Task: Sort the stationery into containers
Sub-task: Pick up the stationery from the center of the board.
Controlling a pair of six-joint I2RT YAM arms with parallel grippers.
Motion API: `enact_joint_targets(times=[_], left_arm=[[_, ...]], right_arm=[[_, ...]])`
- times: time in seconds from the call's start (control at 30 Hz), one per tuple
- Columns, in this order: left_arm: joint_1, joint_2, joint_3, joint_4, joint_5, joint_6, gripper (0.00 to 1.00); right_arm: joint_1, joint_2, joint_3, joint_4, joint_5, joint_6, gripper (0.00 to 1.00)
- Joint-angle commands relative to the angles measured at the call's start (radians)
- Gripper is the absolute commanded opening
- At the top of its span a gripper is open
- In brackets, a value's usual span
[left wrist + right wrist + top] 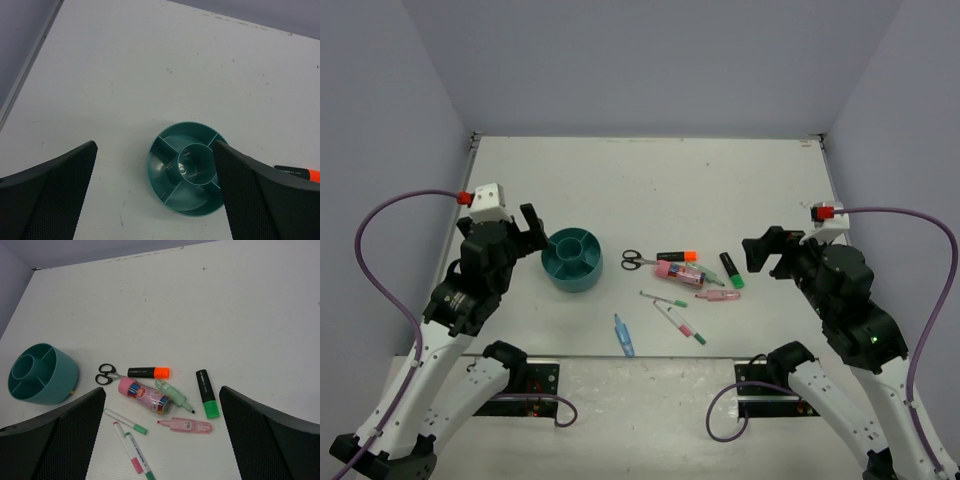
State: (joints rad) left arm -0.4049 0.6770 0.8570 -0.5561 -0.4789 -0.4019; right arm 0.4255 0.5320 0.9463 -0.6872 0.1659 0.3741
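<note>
Black jaws of the left tool (pixel 525 228) stand wide and hold nothing, just left of the teal organizer (pixel 570 277). The right tool (pixel 767 252) is wide too and holds nothing, near the green-capped highlighter (pixel 731 270). Between them on the white desk (pixel 650 180) lie the scissors (pixel 632 260), the orange-capped highlighter (pixel 677 256), the pink tube (pixel 675 271), three thin white pens (pixel 665 298) and the light-blue pen (pixel 623 335), all outside the organizer.

The white-and-black left arm (pixel 460 300) leans forward, elbow bent; the black mesh-padded left claw (pixel 535 232) is spread wide and empty, angled inward. The white-and-black right arm (pixel 860 320) mirrors it; the black right claw (pixel 767 252) likewise gapes, holding nothing.
</note>
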Motion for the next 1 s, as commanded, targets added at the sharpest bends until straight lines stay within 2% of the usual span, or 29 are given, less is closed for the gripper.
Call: enact_joint_targets(times=[0.0,0.47,0.57,0.67,0.77,0.97], left_arm=[[0.009,-0.009,-0.003,0.036,0.014,0.018,1.00],[0.009,-0.019,-0.007,0.045,0.055,0.025,1.00],[0.009,-0.021,-0.009,0.048,0.063,0.025,1.00],[0.009,-0.024,-0.009,0.050,0.065,0.027,1.00],[0.010,-0.024,-0.009,0.050,0.065,0.029,1.00],[0.011,-0.010,-0.010,0.055,0.092,0.034,1.00]], right_arm=[[0.006,-0.010,-0.003,0.048,0.027,0.022,0.99],[0.006,0.000,-0.069,0.136,-0.075,0.048,0.99],[0.006,0.057,-0.075,0.136,-0.075,0.054,0.99],[0.006,0.152,-0.061,0.104,0.003,0.047,0.99],[0.006,0.319,-0.010,0.024,0.037,0.042,0.99],[0.011,0.508,0.001,0.077,-0.116,0.001,0.99]])
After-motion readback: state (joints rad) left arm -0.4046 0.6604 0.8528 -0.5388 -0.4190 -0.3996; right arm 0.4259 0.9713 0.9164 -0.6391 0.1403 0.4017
